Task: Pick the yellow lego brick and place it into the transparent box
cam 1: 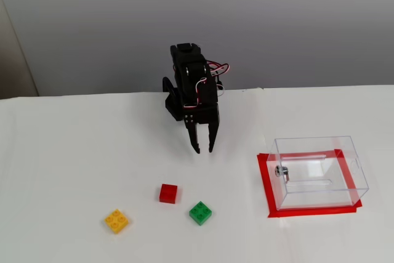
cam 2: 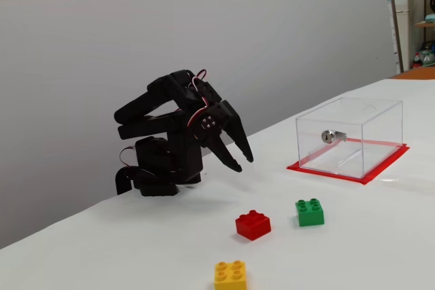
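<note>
honestly, the pincer (cam 1: 204, 150) looks a bit open and empty, i think. yellow lego brick (cam 1: 117, 220) sits leftmost on the desk (cam 1: 61, 152), well apart; swing over it, avoiding the red brick (cam 1: 168, 193).
</note>
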{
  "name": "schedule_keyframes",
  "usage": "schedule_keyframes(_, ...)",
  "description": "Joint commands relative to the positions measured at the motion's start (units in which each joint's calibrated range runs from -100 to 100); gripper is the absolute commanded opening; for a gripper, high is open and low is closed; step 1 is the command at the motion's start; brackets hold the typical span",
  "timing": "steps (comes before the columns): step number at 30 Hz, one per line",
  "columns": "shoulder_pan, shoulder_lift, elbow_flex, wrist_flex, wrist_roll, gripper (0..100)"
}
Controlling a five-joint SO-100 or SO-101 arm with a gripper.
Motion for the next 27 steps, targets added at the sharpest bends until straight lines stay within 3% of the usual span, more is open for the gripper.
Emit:
schedule_keyframes(1,1.98,8.16,-7.47,-3.08,0.23,20)
schedule_keyframes(16,16.62,41.51,-47.97,-0.21,0.44,19)
schedule_keyframes(27,34.96,52.80,-54.58,4.05,0.44,19)
